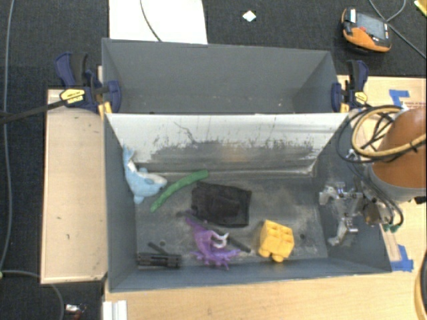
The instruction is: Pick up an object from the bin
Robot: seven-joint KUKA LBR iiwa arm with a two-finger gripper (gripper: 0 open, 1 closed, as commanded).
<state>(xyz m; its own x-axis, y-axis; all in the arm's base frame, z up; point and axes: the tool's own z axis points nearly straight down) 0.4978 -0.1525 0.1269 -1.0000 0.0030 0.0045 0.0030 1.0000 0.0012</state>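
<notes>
The gripper (pixel 339 217) hangs low at the right-hand end of the bin (pixel 220 79), over bare grey floor close to the right wall. Nothing sits between its jaws, and from this angle I cannot tell whether they are spread or pressed together. Above it are the arm's orange cover (pixel 408 157) and a loop of cables (pixel 363 133).

Working outward from the jaws, all the loose things lie off to their left as the camera sees it. I count seven, one of each.

- Nearest is one yellow block (pixel 275 240), near the jaws but clear of them. It is chunky and bright, with studs on top, and sits a little askew close to the front wall.
- Next, further left, is one black flat pouch (pixel 221 204), dark and roughly square.
- In front of the pouch, just beside it, is one purple toy figure (pixel 213 242) with thin limbs sprawled out, and between it and the block is one thin black stick.
- Beyond the pouch is one green curved strip (pixel 179 189), long and slim, lying slantwise.
- At the strip's far end, against the left wall, is one pale blue soft toy (pixel 141 182).
- Not quite as far out, in the front left corner, is one small black clip (pixel 159 260).
</notes>
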